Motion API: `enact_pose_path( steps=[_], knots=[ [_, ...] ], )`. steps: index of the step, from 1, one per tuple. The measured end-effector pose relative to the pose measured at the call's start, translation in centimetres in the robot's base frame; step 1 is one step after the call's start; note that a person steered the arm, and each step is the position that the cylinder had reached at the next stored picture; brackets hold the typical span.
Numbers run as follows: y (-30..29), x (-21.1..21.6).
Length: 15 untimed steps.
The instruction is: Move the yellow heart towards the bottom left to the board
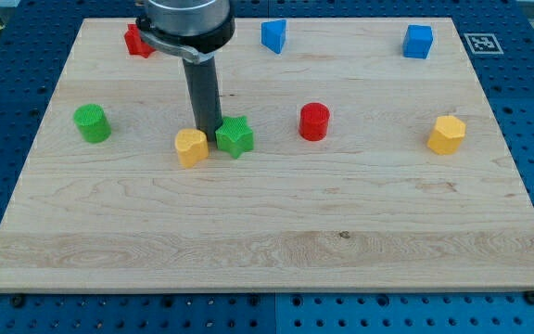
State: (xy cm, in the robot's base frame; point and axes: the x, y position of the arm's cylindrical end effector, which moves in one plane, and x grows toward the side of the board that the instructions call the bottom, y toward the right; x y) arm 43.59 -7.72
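The yellow heart (191, 147) lies on the wooden board (267, 232), left of the middle. My tip (208, 130) stands just above and to the right of it, in the gap between it and the green star (235, 137). The tip looks to touch or nearly touch both blocks. The dark rod rises from the tip to the arm's grey end at the view's top.
A green cylinder (92, 122) stands at the left. A red block (137, 41) lies at top left, partly behind the arm. A blue block (273, 35) and a blue cube (418, 41) are at the top. A red cylinder (314, 121) and a yellow hexagon (447, 134) lie right.
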Motion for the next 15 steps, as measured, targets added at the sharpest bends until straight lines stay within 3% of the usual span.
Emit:
enact_pose_path(
  steps=[3, 5, 6, 8, 10, 13, 15],
  knots=[
    [-1.0, 4.7],
    [-4.9, 2.1],
    [-7.3, 3.7],
    [-4.5, 6.2],
    [-8.3, 10.2],
    [-3.9, 13.9],
    [-7.8, 15.7]
  ],
)
